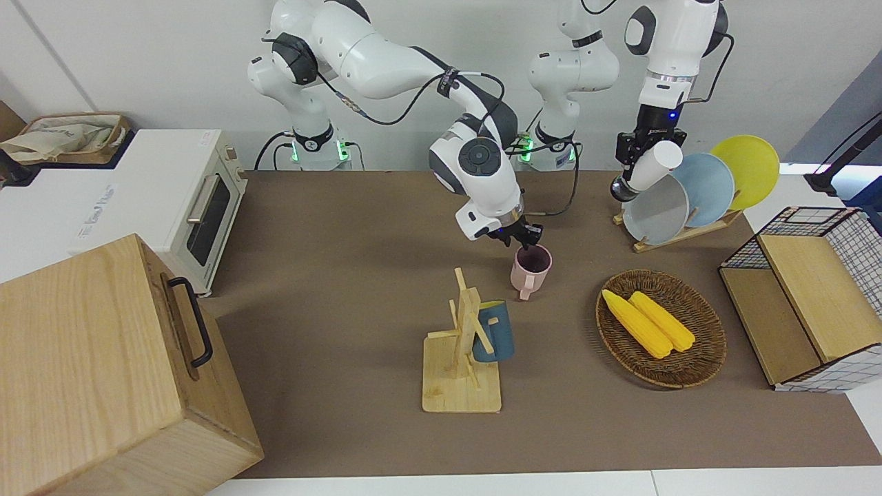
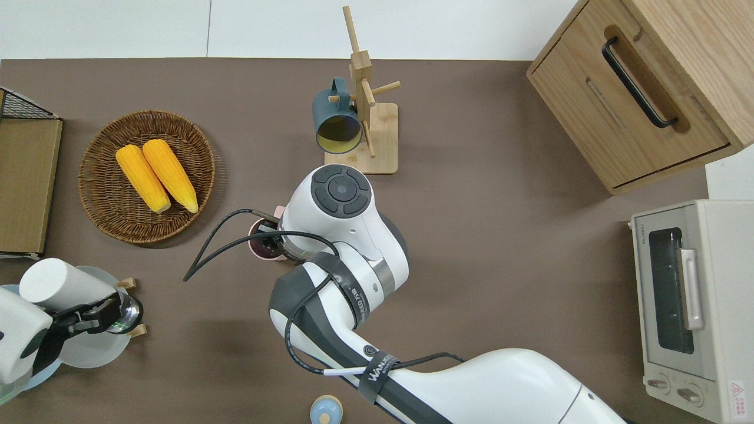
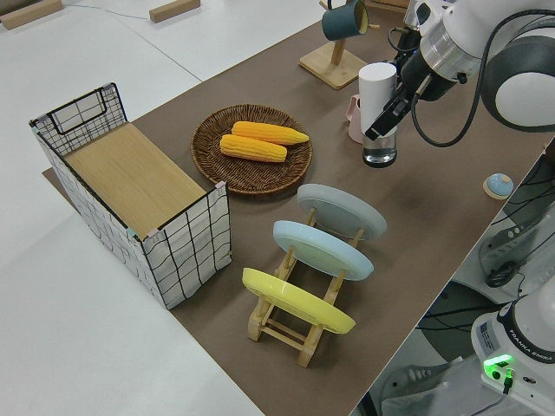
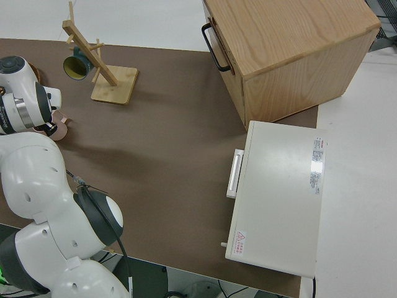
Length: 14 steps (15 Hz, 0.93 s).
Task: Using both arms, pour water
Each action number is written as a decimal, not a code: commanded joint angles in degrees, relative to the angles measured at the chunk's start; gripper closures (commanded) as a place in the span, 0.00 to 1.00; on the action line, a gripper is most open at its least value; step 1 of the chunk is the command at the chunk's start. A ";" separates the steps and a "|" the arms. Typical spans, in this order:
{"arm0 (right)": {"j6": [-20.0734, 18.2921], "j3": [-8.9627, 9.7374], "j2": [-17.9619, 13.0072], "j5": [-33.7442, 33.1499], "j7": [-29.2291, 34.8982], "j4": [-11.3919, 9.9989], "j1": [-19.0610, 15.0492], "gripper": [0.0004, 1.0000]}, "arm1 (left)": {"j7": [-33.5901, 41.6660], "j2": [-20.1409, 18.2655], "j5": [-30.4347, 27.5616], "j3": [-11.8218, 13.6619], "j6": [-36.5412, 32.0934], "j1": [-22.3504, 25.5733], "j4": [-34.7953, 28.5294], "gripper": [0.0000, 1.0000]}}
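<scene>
the left gripper (image 1: 637,165) is up in the air over the wooden rack w/ three round plates (image 1: 679,196), squeezing a tall white cylinder cup (image 1: 656,165) that tilts. in the left side view a clear glass part (image 3: 380,149) shows at its low end. the right gripper (image 1: 518,238) is down at the rim of the small pink mug w/ a handle (image 1: 531,270); can't tell for sure if it's closed on the rim. farther from the robots: round brown woven basket (image 1: 696,362) w/ two yellow corn cobs (image 1: 648,322), & a wooden mug tree (image 1: 463,344) w/ a dark blue mug (image 1: 495,333) hanging on it.
</scene>
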 commanded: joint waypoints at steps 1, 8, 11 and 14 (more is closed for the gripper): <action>1.27 -0.13 0.66 0.06 0.36 0.88 0.52 0.02 | -1.15 -1.90 0.09 0.44 -0.07 -1.70 -0.34 1.00; -3.91 -0.39 -3.55 -1.71 0.97 0.96 -2.11 0.02 | -0.97 -0.06 -2.90 0.53 1.42 -5.56 -0.34 1.00; -5.49 -0.66 -6.10 -1.79 0.97 0.79 -3.69 0.02 | -0.97 1.78 -4.65 0.53 3.26 -7.67 -0.34 1.00; -9.44 -0.57 -8.47 -3.19 0.18 0.70 -6.94 0.02 | -0.97 3.10 -4.92 0.53 4.93 -9.78 -0.34 1.00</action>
